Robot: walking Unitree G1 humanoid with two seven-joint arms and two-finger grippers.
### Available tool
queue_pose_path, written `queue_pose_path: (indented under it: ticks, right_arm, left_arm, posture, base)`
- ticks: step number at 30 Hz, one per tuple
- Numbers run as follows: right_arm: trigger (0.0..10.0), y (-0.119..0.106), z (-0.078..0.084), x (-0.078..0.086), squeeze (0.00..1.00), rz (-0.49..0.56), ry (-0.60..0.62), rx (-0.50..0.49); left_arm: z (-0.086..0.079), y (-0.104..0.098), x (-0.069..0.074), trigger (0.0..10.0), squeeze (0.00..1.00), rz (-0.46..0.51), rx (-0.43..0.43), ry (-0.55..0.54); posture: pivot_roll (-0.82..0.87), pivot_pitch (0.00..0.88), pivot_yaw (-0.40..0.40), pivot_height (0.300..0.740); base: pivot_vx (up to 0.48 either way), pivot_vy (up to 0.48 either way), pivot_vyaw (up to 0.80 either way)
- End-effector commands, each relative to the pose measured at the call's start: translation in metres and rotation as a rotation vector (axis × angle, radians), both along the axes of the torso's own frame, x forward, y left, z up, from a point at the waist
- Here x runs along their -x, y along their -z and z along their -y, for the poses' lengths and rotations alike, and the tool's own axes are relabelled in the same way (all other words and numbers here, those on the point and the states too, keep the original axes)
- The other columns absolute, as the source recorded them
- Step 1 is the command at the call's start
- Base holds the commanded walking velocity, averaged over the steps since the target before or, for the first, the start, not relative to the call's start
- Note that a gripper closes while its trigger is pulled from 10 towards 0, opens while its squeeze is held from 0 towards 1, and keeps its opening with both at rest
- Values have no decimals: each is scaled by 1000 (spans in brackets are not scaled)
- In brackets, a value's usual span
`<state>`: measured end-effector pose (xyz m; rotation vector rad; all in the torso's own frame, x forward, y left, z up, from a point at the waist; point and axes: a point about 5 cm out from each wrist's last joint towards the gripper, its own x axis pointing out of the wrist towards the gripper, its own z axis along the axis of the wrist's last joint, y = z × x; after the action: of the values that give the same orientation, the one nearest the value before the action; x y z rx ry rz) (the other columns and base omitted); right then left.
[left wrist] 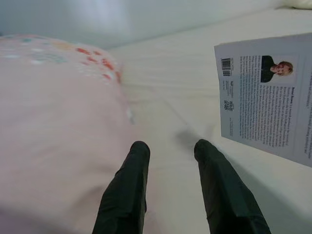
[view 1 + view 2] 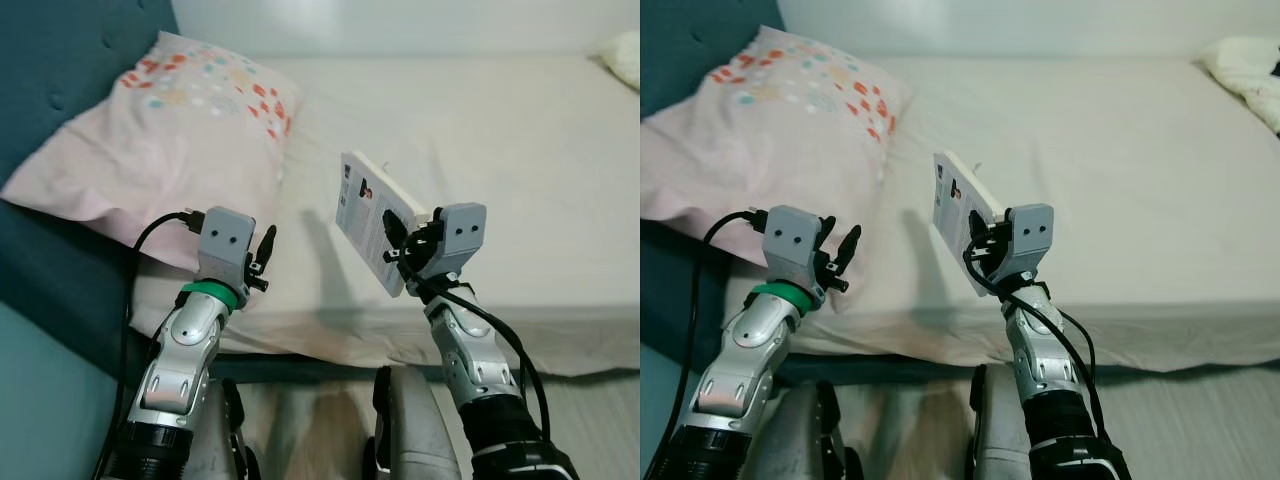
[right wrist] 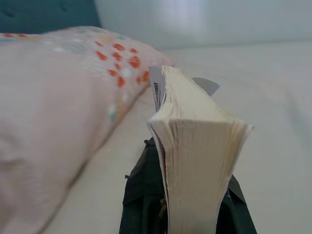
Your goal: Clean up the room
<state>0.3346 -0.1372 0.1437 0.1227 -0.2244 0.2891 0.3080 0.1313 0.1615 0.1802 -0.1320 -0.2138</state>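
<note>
So right now I've got the right pincer [image 2: 398,243] clamped on a paperback book [image 2: 372,219], holding it up in the air over the near edge of the bed [image 2: 480,130], back cover tilted toward my left side. The left pincer [image 2: 263,255] is just hanging there empty with its fingers [image 1: 127,190] apart, hovering at the bed's edge right beside the pink pillow [image 2: 160,130] with the red and blue dots, which leans against the teal headboard [image 2: 60,60].
</note>
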Motion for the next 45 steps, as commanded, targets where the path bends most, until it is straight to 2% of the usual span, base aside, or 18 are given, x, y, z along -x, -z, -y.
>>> queue_pose_path:
  ticks: [1,4,6,13,14,17,19,23,24,26,29,31,32,34,36,42,44,45]
  right_arm:
    - [10000,-12,1,0,0,63,1,-19]
    - [10000,-21,1,-2,0,101,-25,-39]
    - [10000,-36,-3,-7,0,148,-78,-100]
    - [10000,-53,-12,-20,0,168,-139,-196]
    - [10000,-62,-16,-27,0,161,-183,-295]
    - [10000,-64,-16,-38,0,120,-209,-457]
    - [10000,-62,-14,-40,0,103,-201,-499]
    - [10000,-37,-7,-52,0,-35,-159,-837]
    - [10000,-37,-7,-52,0,-35,-159,-837]
    - [10000,-21,-11,-54,0,-132,-162,-1005]
    - [10000,8,-31,-49,0,-312,-142,-1042]
    - [10000,15,-36,-46,0,-348,-153,-1081]
    - [10000,28,-48,-41,0,-447,-142,-1031]
    - [10000,28,-48,-41,0,-447,-142,-1031]
    - [10000,36,-55,-38,0,-519,-125,-999]
    - [10000,29,-60,-43,0,-510,-110,-1030]
    - [10000,27,-62,-44,55,-503,-97,-1027]
    - [10000,27,-62,-44,1000,-496,-88,-1032]
  left_arm:
    - [0,3,3,10000,0,-20,-8,7]
    - [1,-2,2,10000,0,-10,-5,14]
    - [2,-14,0,10000,0,20,3,25]
    - [0,-34,-7,10000,0,68,7,33]
    - [-2,-43,-9,10000,0,86,10,29]
    - [-4,-53,-9,10000,0,108,17,29]
    - [-4,-56,-8,10000,0,112,18,30]
    - [-7,-71,-5,10000,0,133,35,26]
    - [-7,-71,-5,10000,0,133,35,26]
    - [-10,-75,-4,10000,0,130,52,18]
    - [-10,-77,-1,10000,0,130,55,19]
    - [-10,-78,0,10000,0,128,55,21]
    - [-9,-79,3,10000,0,127,60,22]
    - [-9,-79,3,10000,0,127,60,22]
    - [-7,-78,8,10000,0,118,67,22]
    - [-3,-76,12,10000,0,96,74,32]
    - [-1,-76,13,10000,0,91,76,36]
    - [-1,-76,13,10000,0,90,76,38]
  posture:
    - [-67,92,50,515]
    - [-65,104,54,505]
    - [-58,131,58,490]
    - [-48,164,62,460]
    - [-40,191,66,450]
    - [-20,214,66,435]
    - [-10,222,66,430]
    - [26,254,76,410]
    - [26,254,76,410]
    - [29,259,79,410]
    - [46,266,82,410]
    - [53,270,80,410]
    - [65,278,74,410]
    - [65,278,74,410]
    - [66,285,66,410]
    - [68,289,65,410]
    - [70,286,65,410]
    - [69,286,64,410]
  base:
    - [0,0,0]
    - [0,0,0]
    - [0,0,0]
    - [0,0,0]
    - [0,0,0]
    - [0,0,0]
    - [0,0,0]
    - [0,0,0]
    - [0,0,0]
    - [0,0,0]
    - [0,0,0]
    - [0,0,0]
    - [0,0,0]
    - [0,0,0]
    - [0,0,0]
    - [0,0,0]
    - [0,0,0]
    - [0,0,0]
